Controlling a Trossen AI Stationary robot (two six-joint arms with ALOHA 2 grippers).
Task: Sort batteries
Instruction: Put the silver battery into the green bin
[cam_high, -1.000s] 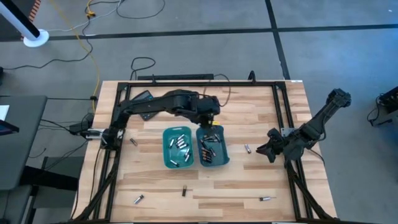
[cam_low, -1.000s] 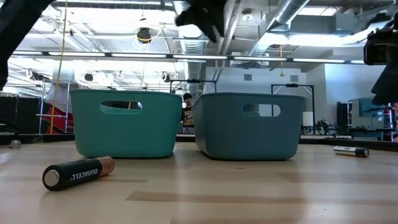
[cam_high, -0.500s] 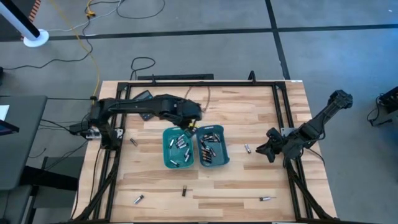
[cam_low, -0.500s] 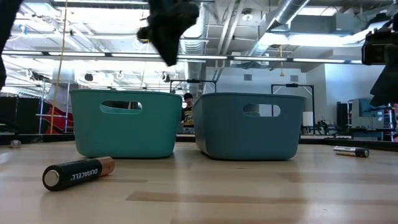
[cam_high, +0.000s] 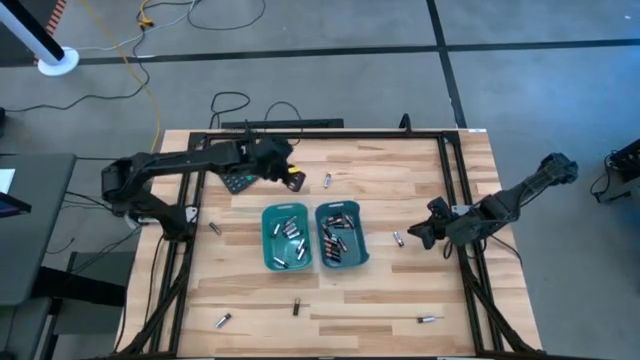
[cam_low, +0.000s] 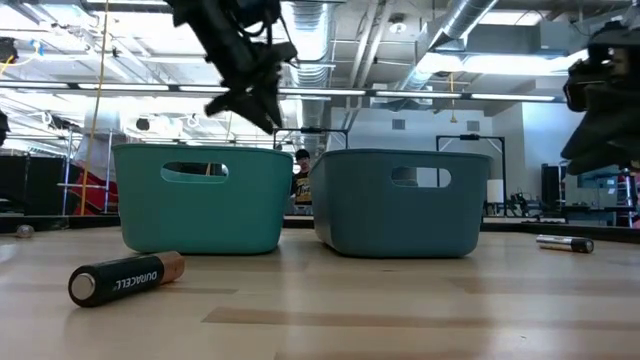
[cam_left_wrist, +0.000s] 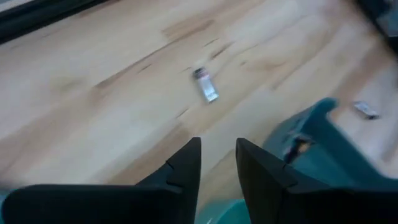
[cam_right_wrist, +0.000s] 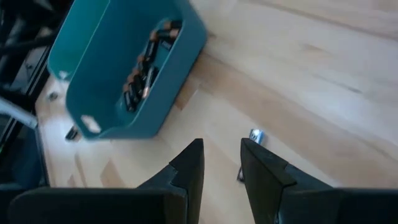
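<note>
Two teal bins (cam_high: 286, 237) (cam_high: 341, 235) sit side by side mid-table on the pale wooden tabletop (cam_high: 400, 290), which is edged by a black metal frame (cam_high: 330, 132). A yellow cable (cam_high: 150, 100) trails over the grey floor (cam_high: 520, 90) beyond.

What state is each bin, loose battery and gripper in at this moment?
Left bin: upright, holds silvery cells.
Right bin: upright, holds dark copper-ended cells.
Duracell battery: lying on its side on the table.
Battery behind the bins: lying loose.
Battery by the right gripper: lying loose.
Left gripper: fingers slightly apart, empty, above the table.
Right gripper: fingers apart, empty.
</note>
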